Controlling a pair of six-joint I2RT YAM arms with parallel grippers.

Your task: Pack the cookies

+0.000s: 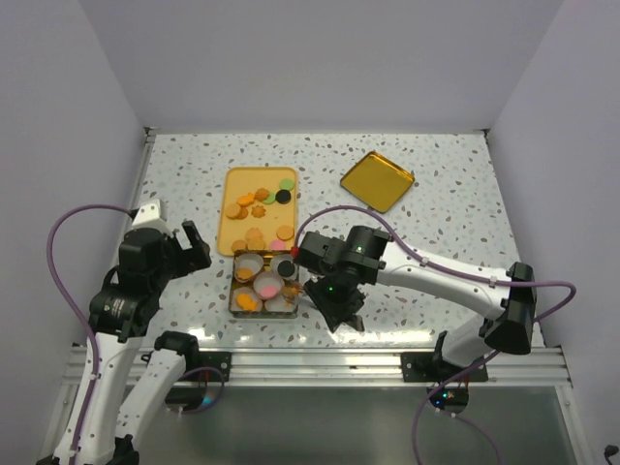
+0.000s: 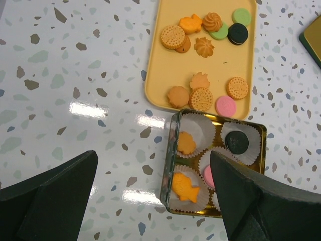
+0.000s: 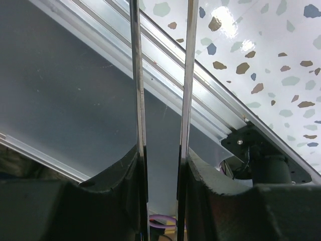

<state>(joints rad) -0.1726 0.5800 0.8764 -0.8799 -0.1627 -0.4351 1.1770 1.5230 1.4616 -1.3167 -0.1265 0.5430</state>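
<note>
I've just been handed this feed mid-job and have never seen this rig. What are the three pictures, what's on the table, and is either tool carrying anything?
You are looking at two robot arms bolted at the near edge of a speckled table.

The overhead picture is taken from above and behind the arms. It shows the left tool and the right tool.

The other two pictures come from cameras on the wrists. The left wrist view looks down between its open, empty tool. It shows a yellow tray of loose cookies and a square gold tin lined with white paper cups, several already holding a cookie.

The right wrist view points at the metal frame rail at the table edge; its tool has a narrow gap with nothing visible in it.

A gold lid lies apart, far right.
</note>
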